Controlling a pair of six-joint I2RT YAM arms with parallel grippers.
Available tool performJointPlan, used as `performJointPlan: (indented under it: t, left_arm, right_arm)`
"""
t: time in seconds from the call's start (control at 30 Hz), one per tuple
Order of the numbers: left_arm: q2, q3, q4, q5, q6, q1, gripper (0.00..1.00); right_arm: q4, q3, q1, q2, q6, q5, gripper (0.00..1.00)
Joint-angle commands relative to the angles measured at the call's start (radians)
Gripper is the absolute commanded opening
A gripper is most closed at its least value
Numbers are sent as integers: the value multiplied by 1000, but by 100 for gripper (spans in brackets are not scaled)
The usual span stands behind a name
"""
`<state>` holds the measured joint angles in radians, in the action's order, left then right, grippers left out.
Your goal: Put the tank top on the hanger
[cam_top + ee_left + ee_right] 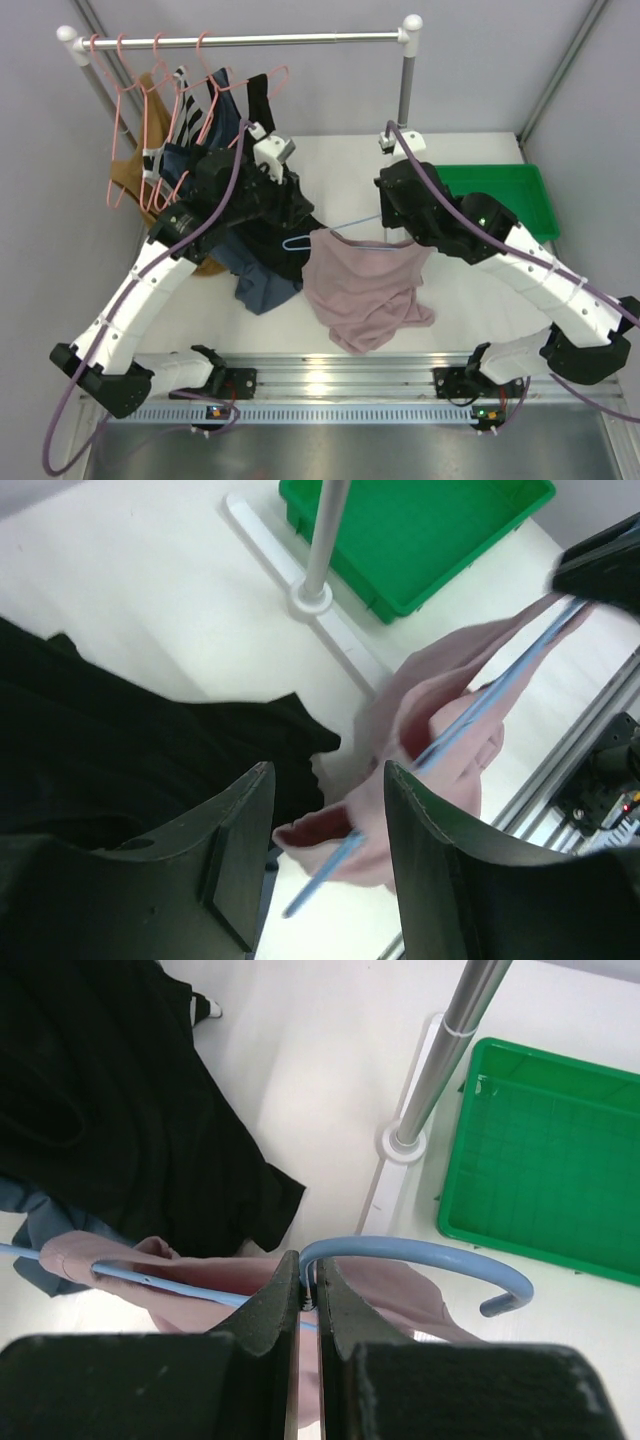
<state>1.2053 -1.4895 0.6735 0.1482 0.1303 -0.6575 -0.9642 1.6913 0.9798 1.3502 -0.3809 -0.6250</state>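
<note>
Looking at your white counter (340, 165), the mauve tank top (365, 290) hangs on the light-blue hanger (297, 243) near the middle, its lower part bunched on the surface, just beside a pile of dark clothes (262, 285). Your right jaws are pinched tight on the hanger wire by the hook. Your left jaws stand wide, with the hanger's other end showing between them, gripping nothing.

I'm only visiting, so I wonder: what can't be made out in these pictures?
- Right wrist view: the fingers hide the spot where they pinch the hanger.
- Top view: the right arm covers much of the hanger, so whether both straps of the tank top are on is unclear.
- Top view: the left arm blocks the lower parts of the hanging clothes.
</note>
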Motion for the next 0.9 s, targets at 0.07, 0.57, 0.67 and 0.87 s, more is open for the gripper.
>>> performJointPlan:
  t: [0.07, 0.57, 0.67, 0.87]
  left_arm:
    - [-33, 122, -83, 489, -109, 182, 53]
    - [-4, 232, -223, 734, -84, 203, 53]
    - [13, 238, -213, 729, -98, 203, 52]
    - [40, 236, -229, 728, -106, 185, 50]
  right_arm:
    - [18, 54, 17, -71, 45, 25, 0]
    - [24, 38, 17, -89, 56, 38, 0]
    - [22, 39, 17, -83, 56, 42, 0]
    - [13, 48, 19, -63, 53, 47, 0]
